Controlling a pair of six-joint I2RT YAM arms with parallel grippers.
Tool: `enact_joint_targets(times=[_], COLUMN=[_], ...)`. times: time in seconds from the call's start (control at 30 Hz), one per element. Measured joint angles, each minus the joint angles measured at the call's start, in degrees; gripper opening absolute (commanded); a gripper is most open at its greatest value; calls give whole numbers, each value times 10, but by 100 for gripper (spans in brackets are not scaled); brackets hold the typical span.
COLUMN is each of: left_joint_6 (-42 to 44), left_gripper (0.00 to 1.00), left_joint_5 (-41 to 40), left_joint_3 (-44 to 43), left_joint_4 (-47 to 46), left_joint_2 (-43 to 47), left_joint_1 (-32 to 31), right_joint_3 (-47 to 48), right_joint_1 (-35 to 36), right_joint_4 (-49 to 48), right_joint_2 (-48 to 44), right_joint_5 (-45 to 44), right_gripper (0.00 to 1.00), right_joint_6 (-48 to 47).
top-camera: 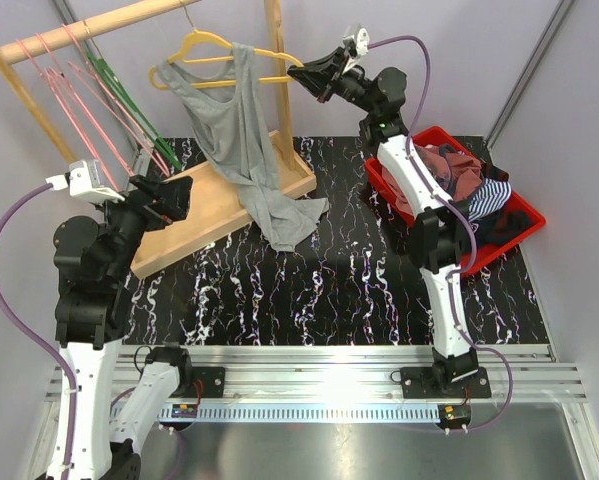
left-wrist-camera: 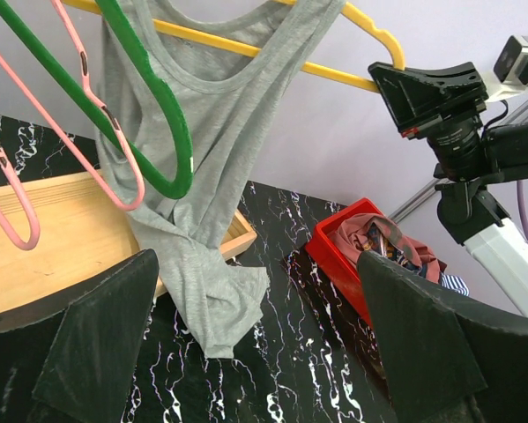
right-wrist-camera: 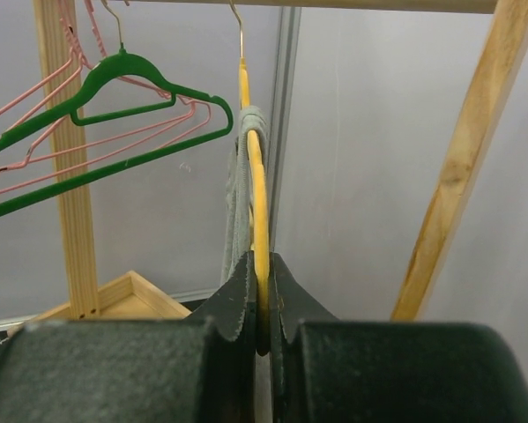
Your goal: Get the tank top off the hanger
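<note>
With the left end effector [top-camera: 165,197] gaping empty, the tank top [top-camera: 241,130] beyond drapes from the yellow hanger [top-camera: 205,42], whose tip the right end effector [right-wrist-camera: 260,300] pinches thinly, so a hard tug may slip it free.

i'm seeing my left arm [top-camera: 87,300] and right arm [top-camera: 411,180]: white links, black joints, lilac cables [top-camera: 397,39], grainy black fingers [left-wrist-camera: 96,344].
</note>
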State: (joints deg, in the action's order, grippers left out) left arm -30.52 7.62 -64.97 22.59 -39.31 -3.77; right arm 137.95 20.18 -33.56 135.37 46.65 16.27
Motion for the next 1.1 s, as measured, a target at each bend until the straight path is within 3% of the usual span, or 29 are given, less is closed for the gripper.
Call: enact_joint_targets(times=[0.23, 0.53, 0.8, 1.1], left_joint_6=[-6, -51, -128, -258], left_gripper=[99, 99, 96, 83], left_joint_5=[0, -7, -19, -54], left_joint_3=[0, -26, -195, -339], left_joint_4=[-7, -21, -48, -99], left_joint_2=[0, -15, -134, -309], left_joint_1=[0, 0, 0, 1], right_joint_3=[-14, -125, -151, -155], right_joint_1=[33, 105, 114, 114], right_joint_4=[16, 34, 46, 69], right_joint_2=[-18, -104, -122, -129], right_joint_5=[-2, -40, -76, -87], right_gripper=[0, 0, 0, 0], right_joint_6=[-31, -139, -191, -200])
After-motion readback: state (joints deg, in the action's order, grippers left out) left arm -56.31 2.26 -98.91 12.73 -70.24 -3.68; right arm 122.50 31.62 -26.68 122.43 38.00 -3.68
